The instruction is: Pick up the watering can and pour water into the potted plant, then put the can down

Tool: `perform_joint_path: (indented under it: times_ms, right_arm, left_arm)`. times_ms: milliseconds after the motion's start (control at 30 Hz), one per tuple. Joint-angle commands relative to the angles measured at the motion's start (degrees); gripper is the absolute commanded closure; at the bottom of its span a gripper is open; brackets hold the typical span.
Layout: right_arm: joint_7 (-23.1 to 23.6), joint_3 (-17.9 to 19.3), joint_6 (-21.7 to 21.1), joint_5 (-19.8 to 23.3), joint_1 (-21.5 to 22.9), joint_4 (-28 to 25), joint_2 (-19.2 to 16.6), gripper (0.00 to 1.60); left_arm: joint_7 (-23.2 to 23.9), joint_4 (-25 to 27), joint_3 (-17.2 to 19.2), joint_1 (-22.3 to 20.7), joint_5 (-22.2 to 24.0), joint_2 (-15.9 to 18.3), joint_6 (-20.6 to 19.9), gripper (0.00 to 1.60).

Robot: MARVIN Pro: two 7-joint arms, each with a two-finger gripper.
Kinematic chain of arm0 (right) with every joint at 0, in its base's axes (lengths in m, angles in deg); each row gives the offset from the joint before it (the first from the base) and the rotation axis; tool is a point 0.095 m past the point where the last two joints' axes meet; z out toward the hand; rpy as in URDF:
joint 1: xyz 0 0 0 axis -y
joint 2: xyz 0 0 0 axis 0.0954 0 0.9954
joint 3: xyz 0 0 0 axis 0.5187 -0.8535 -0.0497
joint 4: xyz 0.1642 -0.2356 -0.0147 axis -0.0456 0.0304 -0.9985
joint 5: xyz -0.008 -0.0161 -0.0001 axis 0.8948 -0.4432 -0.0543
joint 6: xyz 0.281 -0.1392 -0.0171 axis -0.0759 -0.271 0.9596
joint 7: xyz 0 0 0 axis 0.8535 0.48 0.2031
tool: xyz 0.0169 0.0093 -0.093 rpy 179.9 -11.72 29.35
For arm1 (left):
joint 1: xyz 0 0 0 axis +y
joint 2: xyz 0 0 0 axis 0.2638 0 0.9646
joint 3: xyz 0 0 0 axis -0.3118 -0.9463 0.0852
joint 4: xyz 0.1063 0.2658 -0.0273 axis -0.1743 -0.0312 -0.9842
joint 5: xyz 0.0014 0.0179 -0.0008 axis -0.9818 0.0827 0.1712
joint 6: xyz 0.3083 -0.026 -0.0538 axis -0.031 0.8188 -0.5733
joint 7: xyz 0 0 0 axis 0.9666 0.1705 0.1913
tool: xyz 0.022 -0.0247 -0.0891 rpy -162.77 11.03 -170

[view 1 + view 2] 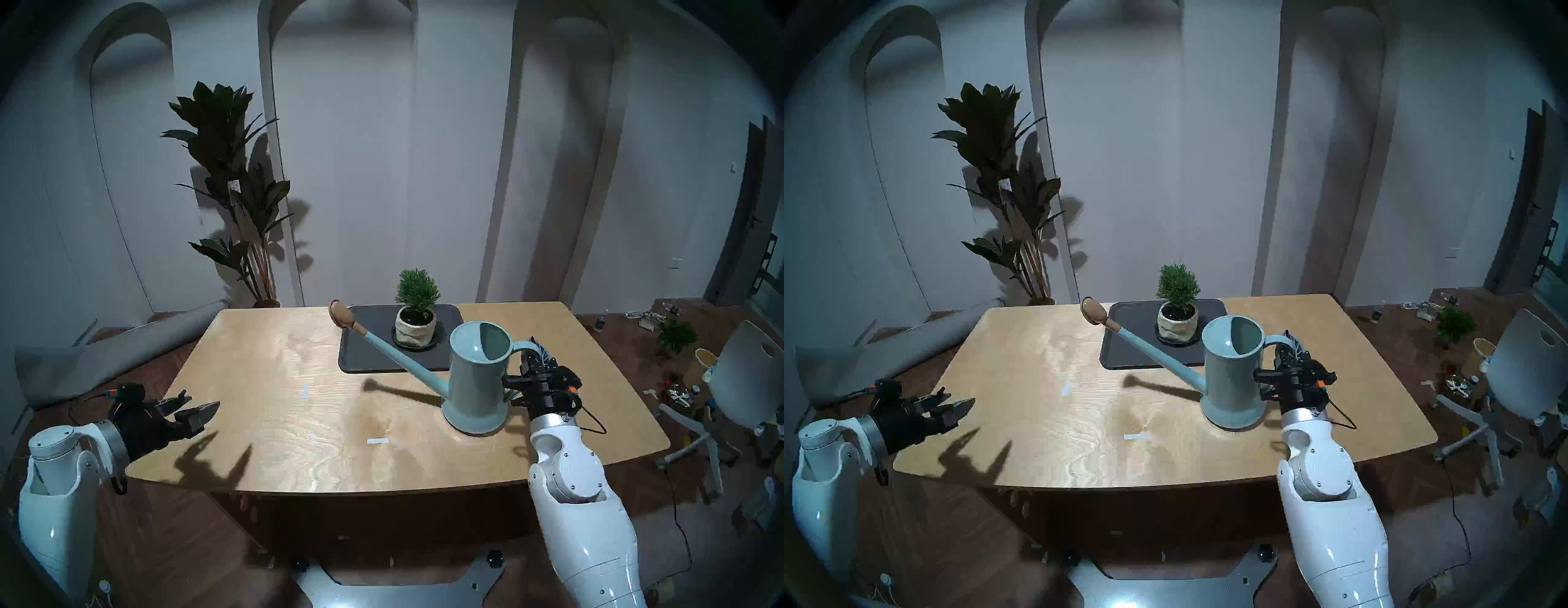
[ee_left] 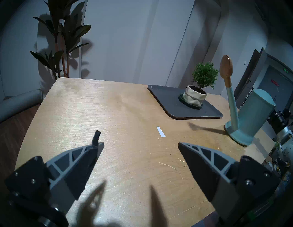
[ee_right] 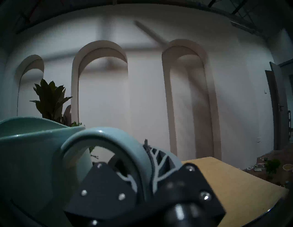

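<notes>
While right gripper (image 1: 535,354) clamps the can (image 1: 477,378) by its loop handle | can: right of table (image 1: 263,382), upright, near plant (image 1: 416,314) | left gripper (image 1: 196,409) apart, idle | handling: likely rigid, smooth, heavier if filled; handle suits best.

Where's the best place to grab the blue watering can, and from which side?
The loop handle on the watering can, reached from the robot's right, opposite the long spout. The body is wide and smooth, but the handle is a thin band that fingers can pinch. The right end effector is shut on it this way, one finger inside the loop.
</notes>
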Motion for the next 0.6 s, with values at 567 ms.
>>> perform_joint_path:
  times_ms: [567]
  right_arm:
    - [1.04,4.59,6.31,1.80,2.35,-2.26,-2.60,1.60]
  left_arm:
    - [-0.02,0.59,0.23,-0.15,0.01,0.11,0.08,0.00]
